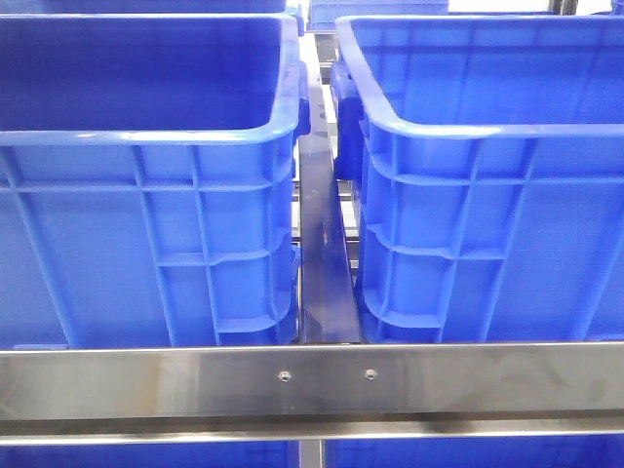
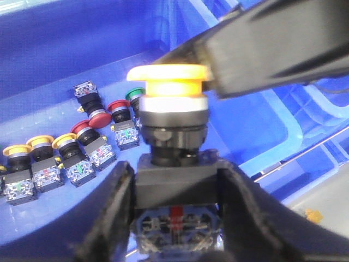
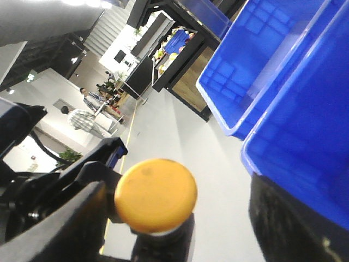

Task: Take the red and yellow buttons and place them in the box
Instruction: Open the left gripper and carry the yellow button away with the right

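Up close, we see the left tool [image 2: 177, 218] clamped on the black body of a yellow button [image 2: 172, 87], whose mushroom cap stands above the fingers [image 2: 112, 218]. Behind it, red, yellow and green buttons [image 2: 82, 147] lie in a row on the blue bin [image 2: 65, 49] floor. Our right tool's [image 3: 180, 229] fingers sit apart around the same yellow cap, not touching it.

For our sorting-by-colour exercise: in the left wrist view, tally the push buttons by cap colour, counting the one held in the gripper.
Yellow-capped push buttons: 4 (one in the left gripper, three on the blue plastic bin floor)
Red-capped push buttons: 3
Green-capped push button: 1
Total: 8
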Robot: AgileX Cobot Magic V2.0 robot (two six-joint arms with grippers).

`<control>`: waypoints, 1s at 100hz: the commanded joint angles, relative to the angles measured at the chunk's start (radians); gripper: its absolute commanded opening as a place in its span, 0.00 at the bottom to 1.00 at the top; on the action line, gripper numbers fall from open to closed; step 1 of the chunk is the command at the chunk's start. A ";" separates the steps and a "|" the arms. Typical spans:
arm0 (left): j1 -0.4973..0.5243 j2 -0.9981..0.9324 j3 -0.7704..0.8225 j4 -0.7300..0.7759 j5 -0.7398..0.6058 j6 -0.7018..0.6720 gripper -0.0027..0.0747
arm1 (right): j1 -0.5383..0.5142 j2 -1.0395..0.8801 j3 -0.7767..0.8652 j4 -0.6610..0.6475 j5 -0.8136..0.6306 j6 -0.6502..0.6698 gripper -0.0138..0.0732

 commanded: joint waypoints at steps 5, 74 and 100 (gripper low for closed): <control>-0.009 -0.005 -0.026 -0.011 -0.069 -0.006 0.11 | 0.011 -0.010 -0.075 0.075 0.071 0.013 0.81; -0.009 -0.005 -0.026 -0.011 -0.063 -0.006 0.13 | 0.027 0.009 -0.099 0.075 0.078 0.016 0.23; -0.009 -0.005 -0.026 -0.011 -0.065 -0.006 0.67 | 0.027 0.009 -0.099 0.075 0.078 0.016 0.23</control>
